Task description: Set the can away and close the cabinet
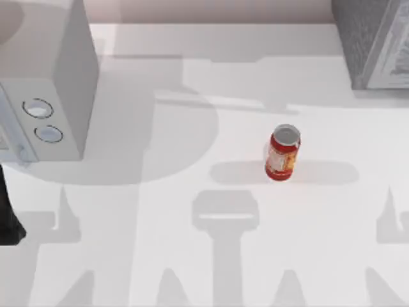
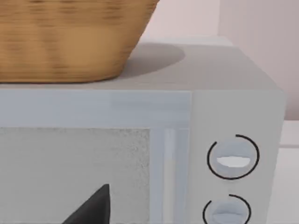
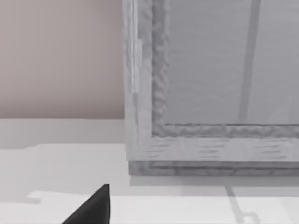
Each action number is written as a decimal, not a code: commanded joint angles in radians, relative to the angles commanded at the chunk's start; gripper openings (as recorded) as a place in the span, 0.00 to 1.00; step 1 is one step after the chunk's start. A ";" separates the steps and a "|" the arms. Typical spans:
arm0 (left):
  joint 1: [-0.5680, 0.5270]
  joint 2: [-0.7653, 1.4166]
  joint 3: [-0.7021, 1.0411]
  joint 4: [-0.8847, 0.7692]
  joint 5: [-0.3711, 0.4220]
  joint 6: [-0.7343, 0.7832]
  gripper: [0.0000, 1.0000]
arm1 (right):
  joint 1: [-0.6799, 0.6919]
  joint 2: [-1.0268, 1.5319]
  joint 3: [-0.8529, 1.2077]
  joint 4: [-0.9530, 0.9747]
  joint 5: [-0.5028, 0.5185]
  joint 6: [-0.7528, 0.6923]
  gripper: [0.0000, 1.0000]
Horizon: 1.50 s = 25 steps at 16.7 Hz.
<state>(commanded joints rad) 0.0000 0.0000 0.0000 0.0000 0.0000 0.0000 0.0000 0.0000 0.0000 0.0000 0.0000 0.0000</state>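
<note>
Can (image 1: 282,153) stands upright on the bare table (image 1: 160,192), a little right of centre, lid up, nothing touching it.

My grippers: the left wrist view catches one dark fingertip (image 2: 93,207) of the left gripper low in its frame, the right wrist view one dark fingertip (image 3: 93,205) of the right gripper likewise. A single tip each, so I cannot tell how far open either one is. Neither has anything in hold, by my reading, since the can sits alone. A dark piece of my left arm (image 1: 7,217) shows at the table's left edge.

Outward from the left gripper: a pale box with two round dials (image 2: 231,158), a woven basket (image 2: 65,37) on top of it. That is not my target.

Outward from the right gripper: the cabinet (image 3: 205,140), dark speckled body with a pale framed door panel, at the table's far right corner (image 1: 374,41). Whether the door stands ajar I cannot make out.

Step in hand, as I judge it: reach for the can. The right arm looks better placed, the cabinet being on its side. Come in level, fingers spread wider than the tin, close on the label band below the lid, and lift straight so it does not tip.
</note>
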 joint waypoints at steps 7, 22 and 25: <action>0.000 0.000 0.000 0.000 0.000 0.000 1.00 | -0.001 0.013 0.071 0.106 0.044 -0.020 1.00; 0.000 0.000 0.000 0.000 0.000 0.000 1.00 | 0.258 0.758 0.322 0.774 0.353 -0.029 1.00; 0.000 0.000 0.000 0.000 0.000 0.000 1.00 | 0.335 0.986 0.366 0.931 0.434 -0.024 1.00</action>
<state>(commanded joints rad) 0.0000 0.0000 0.0000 0.0000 0.0000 0.0000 0.3348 0.9865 0.3655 0.9311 0.4336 -0.0242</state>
